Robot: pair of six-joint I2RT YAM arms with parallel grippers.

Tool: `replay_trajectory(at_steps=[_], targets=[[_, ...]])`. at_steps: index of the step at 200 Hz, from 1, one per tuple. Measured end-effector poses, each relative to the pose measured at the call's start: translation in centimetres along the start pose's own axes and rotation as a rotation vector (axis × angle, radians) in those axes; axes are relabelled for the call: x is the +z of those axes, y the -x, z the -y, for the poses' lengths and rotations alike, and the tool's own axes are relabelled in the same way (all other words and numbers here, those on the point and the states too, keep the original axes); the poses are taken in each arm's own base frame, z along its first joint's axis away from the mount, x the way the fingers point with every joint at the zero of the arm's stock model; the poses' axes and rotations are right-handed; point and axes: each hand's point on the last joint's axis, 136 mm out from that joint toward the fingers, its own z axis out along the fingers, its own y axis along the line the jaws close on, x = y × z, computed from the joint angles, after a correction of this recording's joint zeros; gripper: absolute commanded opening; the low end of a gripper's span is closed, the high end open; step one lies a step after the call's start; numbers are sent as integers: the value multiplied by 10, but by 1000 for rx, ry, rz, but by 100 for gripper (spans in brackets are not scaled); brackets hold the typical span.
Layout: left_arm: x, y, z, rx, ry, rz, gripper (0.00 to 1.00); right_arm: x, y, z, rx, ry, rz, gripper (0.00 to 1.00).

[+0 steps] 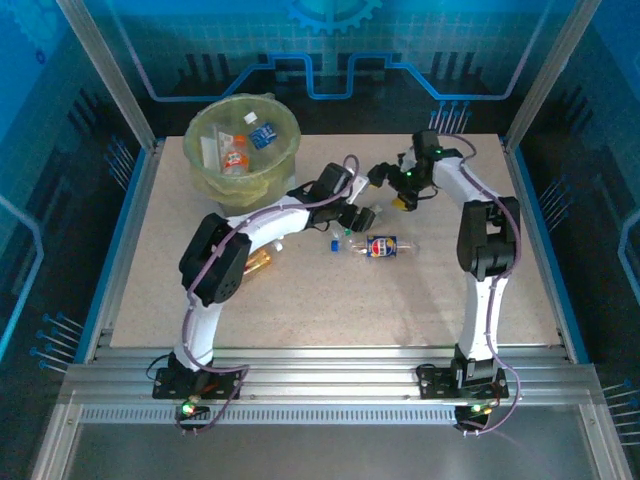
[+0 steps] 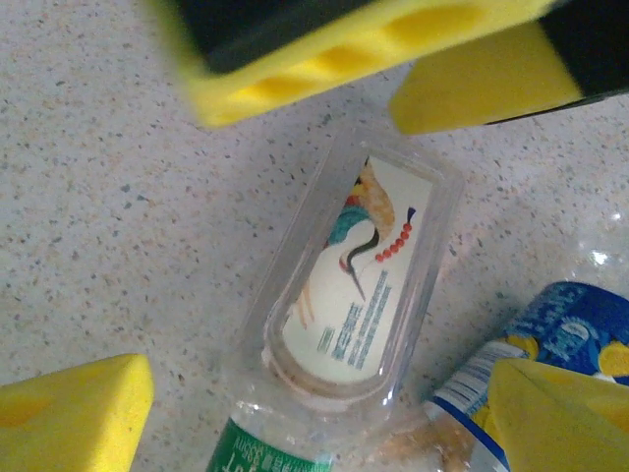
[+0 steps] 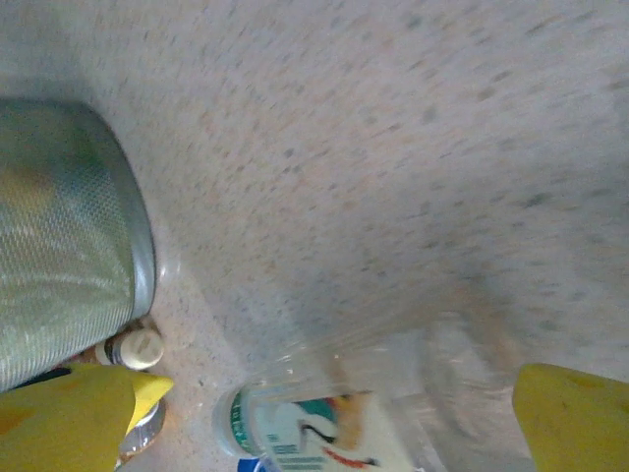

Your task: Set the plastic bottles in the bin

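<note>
A clear plastic bottle [image 2: 359,265] with a crane picture on a white label and a green band lies flat on the speckled table. My left gripper [image 2: 314,413] stands open, its yellow fingers [image 2: 74,413] on either side of the bottle, clear of it. My right gripper [image 3: 324,413] is open too, hanging over the same bottle [image 3: 314,433] from the far side; its yellow fingers [image 2: 344,49] show in the left wrist view. A blue-labelled bottle [image 1: 382,246] lies just beside them. The bin [image 1: 243,145], lined yellow-green, stands at the back left holding several bottles.
An orange bottle [image 1: 258,262] lies by the left arm's forearm, and a small blue cap [image 1: 334,245] is on the end of the blue-labelled bottle. A white-capped bottle [image 3: 138,346] sits beside the big greenish-grey rounded side of the bin. Frame posts edge the table.
</note>
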Motion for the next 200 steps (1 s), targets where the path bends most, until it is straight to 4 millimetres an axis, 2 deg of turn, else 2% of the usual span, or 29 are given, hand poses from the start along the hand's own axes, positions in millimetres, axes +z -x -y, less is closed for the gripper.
replay_trajectory(at_steps=[20, 39, 70, 159, 200], targets=[[10, 5, -1, -1, 0, -11, 90, -23, 12, 16, 36, -23, 52, 100], [20, 6, -2, 5, -2, -32, 91, -48, 17, 24, 52, -42, 105, 100], [34, 2, -3, 15, -1, -76, 91, -78, 11, 26, 56, -61, 158, 100], [54, -14, -4, 24, -9, -165, 90, -105, -8, 28, 49, -109, 208, 100], [67, -23, -7, 21, -3, -203, 79, -119, -11, 22, 35, -112, 241, 100]])
